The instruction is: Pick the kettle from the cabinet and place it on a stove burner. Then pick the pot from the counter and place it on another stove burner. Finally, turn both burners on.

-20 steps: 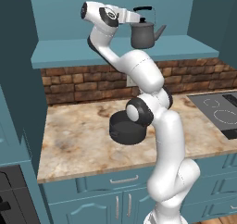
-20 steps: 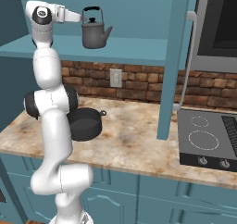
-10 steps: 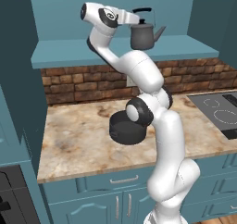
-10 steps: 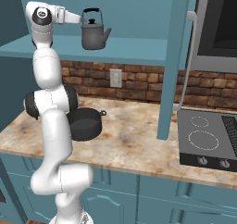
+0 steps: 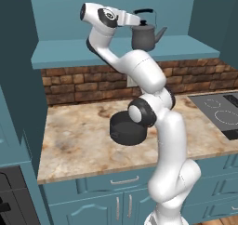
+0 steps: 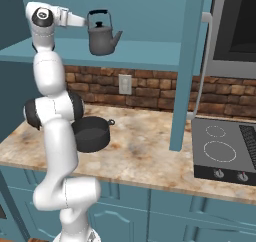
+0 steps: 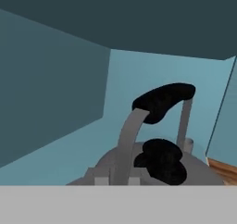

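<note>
Claw (image 6: 86,22) shut on kettle (image 6: 103,38) handle, kettle hanging below.

You see the dark-grey spouted kettle (image 5: 143,37) upright in the open teal cabinet (image 5: 116,52), just above its shelf. The wide, low pot (image 5: 126,129) sits on the marbled counter (image 5: 79,140), well apart from the stove burners (image 6: 216,150).

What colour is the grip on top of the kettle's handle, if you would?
Black, on a grey kettle; the hand view shows it best.
</note>
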